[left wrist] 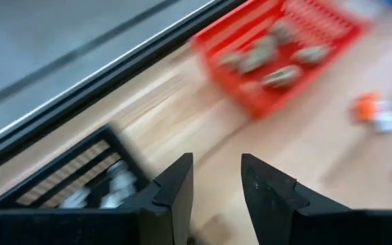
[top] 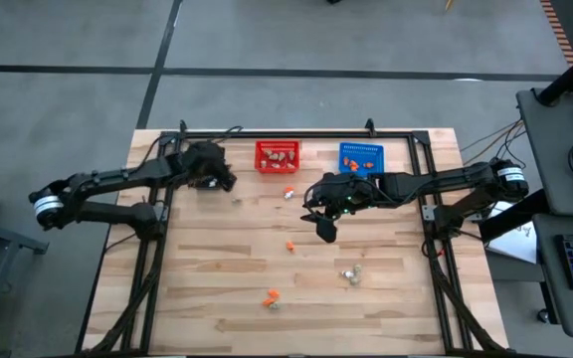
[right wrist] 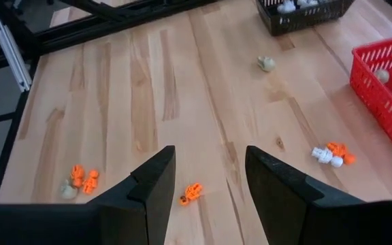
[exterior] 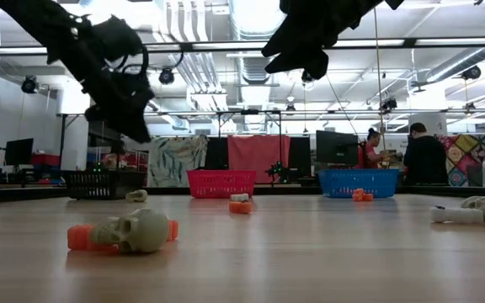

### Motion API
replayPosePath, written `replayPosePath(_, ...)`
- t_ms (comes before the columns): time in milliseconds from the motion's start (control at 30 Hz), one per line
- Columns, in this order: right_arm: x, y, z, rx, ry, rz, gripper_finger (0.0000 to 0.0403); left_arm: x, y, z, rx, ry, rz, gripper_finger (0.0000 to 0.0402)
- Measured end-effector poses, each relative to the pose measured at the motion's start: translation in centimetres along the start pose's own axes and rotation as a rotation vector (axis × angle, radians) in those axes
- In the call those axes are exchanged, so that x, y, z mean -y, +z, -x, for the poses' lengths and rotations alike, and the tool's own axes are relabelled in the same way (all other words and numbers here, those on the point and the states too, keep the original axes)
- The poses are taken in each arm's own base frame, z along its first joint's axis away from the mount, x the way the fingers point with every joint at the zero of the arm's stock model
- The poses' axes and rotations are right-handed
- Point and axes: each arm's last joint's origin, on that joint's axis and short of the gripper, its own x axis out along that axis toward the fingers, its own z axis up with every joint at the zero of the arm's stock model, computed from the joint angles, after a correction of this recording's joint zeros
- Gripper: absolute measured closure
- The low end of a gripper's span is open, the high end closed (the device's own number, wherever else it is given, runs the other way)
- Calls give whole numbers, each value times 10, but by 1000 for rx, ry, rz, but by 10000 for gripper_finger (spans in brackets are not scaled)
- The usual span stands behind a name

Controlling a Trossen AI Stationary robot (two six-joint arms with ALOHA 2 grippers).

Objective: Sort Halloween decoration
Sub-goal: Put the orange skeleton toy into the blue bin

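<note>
The Halloween decorations are tiny trinkets scattered on the wooden table. An orange one point(top: 291, 246) point(right wrist: 191, 192) lies just beyond my right gripper point(top: 324, 231) point(right wrist: 206, 177), which hovers open above mid-table. An orange-and-white piece point(top: 288, 192) point(right wrist: 332, 154) lies near the red basket. An orange-and-beige skull cluster point(top: 272, 296) point(exterior: 133, 231) sits toward the near edge. A beige-grey one point(top: 351, 271) lies to its right. My left gripper point(top: 229, 182) point(left wrist: 216, 180) is open, raised beside the black basket point(left wrist: 67, 184).
Along the far edge stand a black basket point(exterior: 103, 183) with white pieces, a red basket point(top: 278, 156) point(left wrist: 278, 54) with beige pieces and a blue basket point(top: 361, 157) with orange ones. A lone beige trinket point(right wrist: 267, 64) lies near the black basket. People stand beyond the table point(exterior: 423, 156).
</note>
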Motion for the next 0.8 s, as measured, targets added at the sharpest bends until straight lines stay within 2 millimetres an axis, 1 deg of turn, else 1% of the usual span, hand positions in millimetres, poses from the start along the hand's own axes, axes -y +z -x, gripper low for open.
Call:
replayPosePath(233,4,-8,-2,-44,-20,-96,233,43,0,19,144,-201,-88,295)
replayPosePath(433,19,-27,-8,-111,-72,-215,233,69,-3,32,215,-330,-136,295)
replayPosePath(567,34,-43,-10,-167,-132,-328,233,80,-4,39,246,-388,-152,295)
replayPosePath(667,46,-52,-9,-218,-196,-417,233,83,-5,42,255,-404,-163,295)
replayPosePath(800,62,-62,-4,-275,-368,-511,233,84,-6,42,255,-406,-167,295)
